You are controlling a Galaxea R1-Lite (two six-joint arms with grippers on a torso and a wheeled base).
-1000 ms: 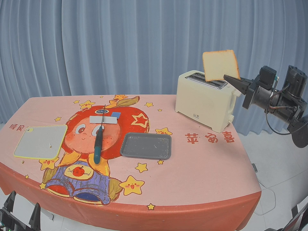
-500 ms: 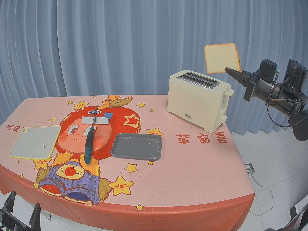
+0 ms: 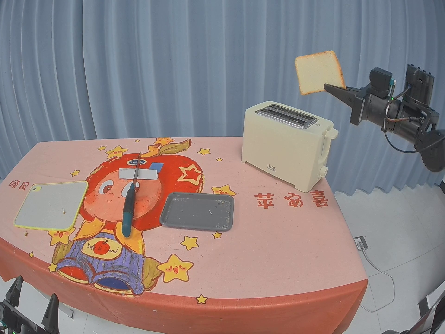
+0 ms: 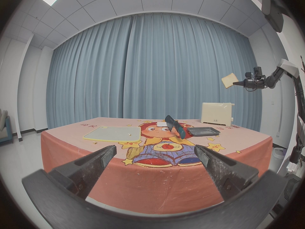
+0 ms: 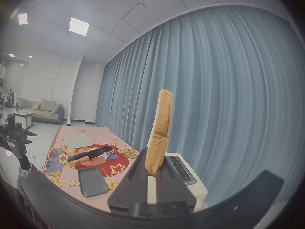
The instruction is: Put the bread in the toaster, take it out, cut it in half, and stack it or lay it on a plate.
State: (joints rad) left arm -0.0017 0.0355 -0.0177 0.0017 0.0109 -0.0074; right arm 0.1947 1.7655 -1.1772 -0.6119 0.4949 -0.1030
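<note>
Over the desk's (image 3: pixel 287 256) far right corner, above the toaster (image 3: pixel 285 142), bread (image 3: pixel 320 72) is held aloft.
The right gripper (image 3: pixel 334 90) is extended level, fingers clamped on the slice's lower corner; the pale, brown-crusted slice is held upright. Fingers of the left gripper (image 4: pixel 155 150) are spread wide.

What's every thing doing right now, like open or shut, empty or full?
bread: whole, held in the air
right gripper: shut on the bread
left gripper: open, empty
toaster: upright, nothing sticking out
tray: flat, no bread in it
knife: lying down
cutting board: lying flat
</note>
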